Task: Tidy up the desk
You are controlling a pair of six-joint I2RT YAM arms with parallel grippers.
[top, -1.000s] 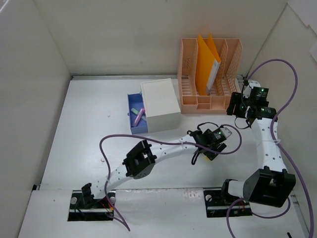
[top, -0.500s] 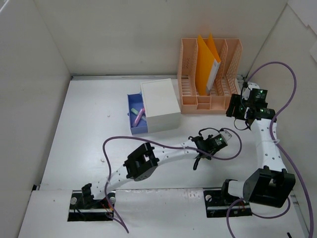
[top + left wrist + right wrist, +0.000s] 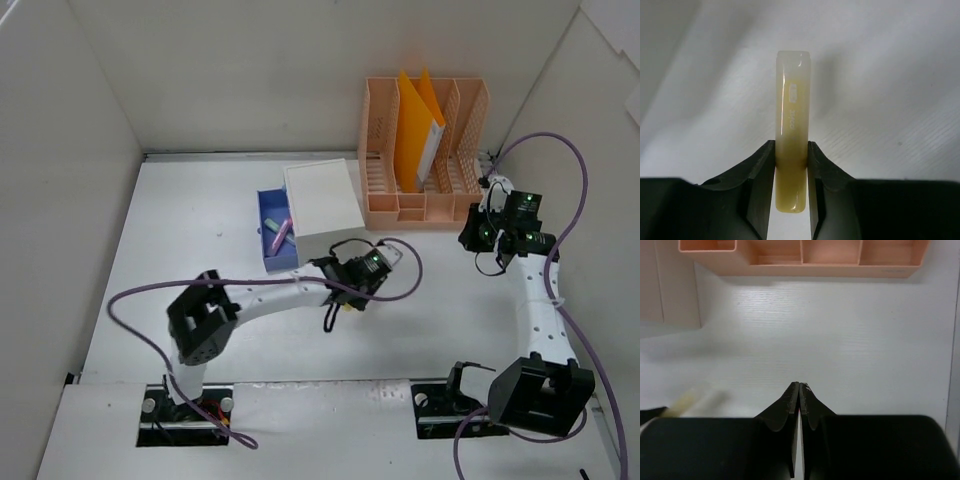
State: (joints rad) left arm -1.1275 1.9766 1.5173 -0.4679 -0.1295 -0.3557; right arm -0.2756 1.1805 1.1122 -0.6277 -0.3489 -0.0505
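Top external view: the white table (image 3: 170, 220) lies walled in white beneath both arms, with a white box (image 3: 323, 210) and a peach rack (image 3: 425, 150) at its far side. The left tool (image 3: 791, 146) pinches a cream bar (image 3: 792, 90) (translucent, jutting past the fingers), and the right tool (image 3: 799, 387) hangs pressed together, empty, near the rack.

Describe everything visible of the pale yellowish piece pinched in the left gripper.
The piece is a slim, cream-yellow bar with rounded corners, glossy and slightly translucent, like rubber or plastic. Faint small lettering runs along its narrow face. It sticks out straight from the left gripper, whose black fingers pinch its lower part from both sides. Whether its far end touches the white desk cannot be told.
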